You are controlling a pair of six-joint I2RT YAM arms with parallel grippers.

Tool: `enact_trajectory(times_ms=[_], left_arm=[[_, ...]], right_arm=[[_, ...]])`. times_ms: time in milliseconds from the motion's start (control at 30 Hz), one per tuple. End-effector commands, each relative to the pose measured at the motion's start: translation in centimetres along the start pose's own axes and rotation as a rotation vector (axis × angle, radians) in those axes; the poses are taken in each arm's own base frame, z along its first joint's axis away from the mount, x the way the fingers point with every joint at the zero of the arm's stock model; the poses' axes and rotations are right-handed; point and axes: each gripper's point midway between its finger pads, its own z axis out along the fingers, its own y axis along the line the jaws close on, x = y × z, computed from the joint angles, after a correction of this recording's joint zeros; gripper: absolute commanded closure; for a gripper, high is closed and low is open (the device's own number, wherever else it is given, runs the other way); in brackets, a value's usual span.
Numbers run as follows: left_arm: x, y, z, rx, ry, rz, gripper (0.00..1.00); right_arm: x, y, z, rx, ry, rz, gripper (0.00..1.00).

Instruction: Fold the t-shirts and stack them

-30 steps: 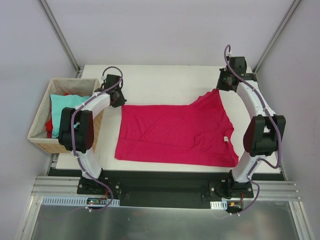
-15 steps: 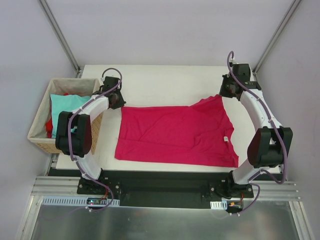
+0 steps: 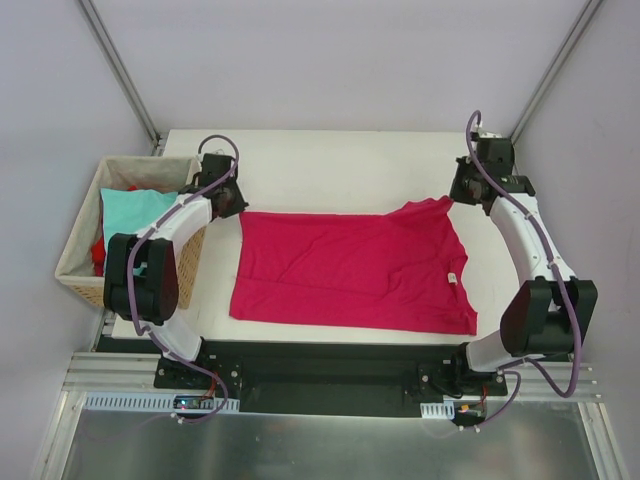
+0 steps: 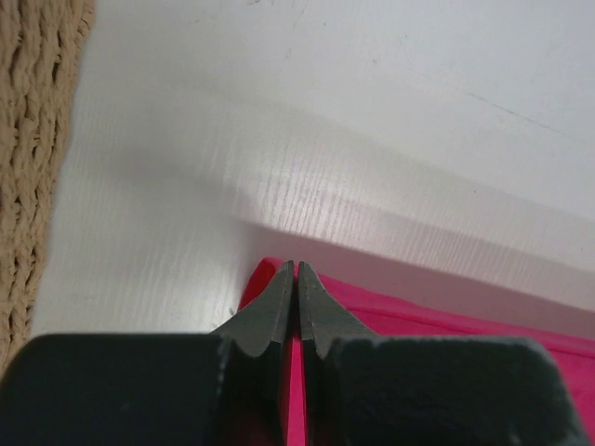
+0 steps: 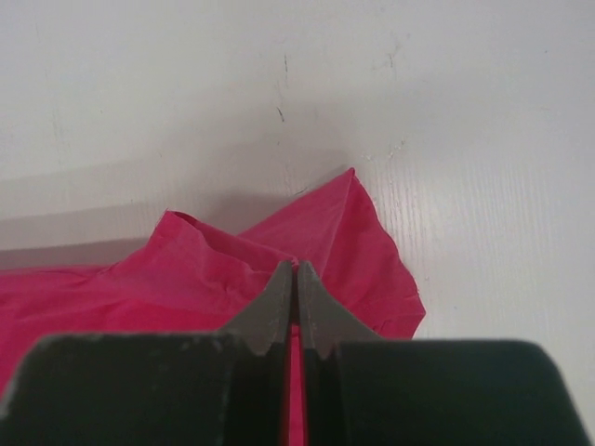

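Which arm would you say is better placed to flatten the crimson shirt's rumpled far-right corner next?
The right, probably: the right gripper is shut on that bunched corner of the crimson t-shirt; the left gripper pinches the far-left corner.

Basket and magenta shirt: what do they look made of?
Basket: woven wicker or like fibre, matte tan; braided strands show in the left wrist view. Magenta shirt: thin soft knit cloth, possibly cotton, matte; it wrinkles and lies limp.
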Motion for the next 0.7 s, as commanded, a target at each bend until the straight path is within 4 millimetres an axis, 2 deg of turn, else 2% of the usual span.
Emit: enact_trajectory(times_ms=[0, 533, 667], left_arm=[[-1.0, 0.2, -1.2, 0.021, -0.04, -0.013, 1.0], [0.7, 1.3, -1.3, 0.006, -0.011, -0.025, 1.0], [1.0, 1.4, -1.6, 0.009, -0.01, -0.03, 1.0]], right_arm=[[-0.5, -1.0, -1.9, 0.024, -0.047, 0.0, 0.99], [2.8, -2.3, -3.9, 0.07, -0.026, 0.067, 1.0], [4.6, -2.6, -4.2, 0.089, 0.008, 0.098, 0.99]])
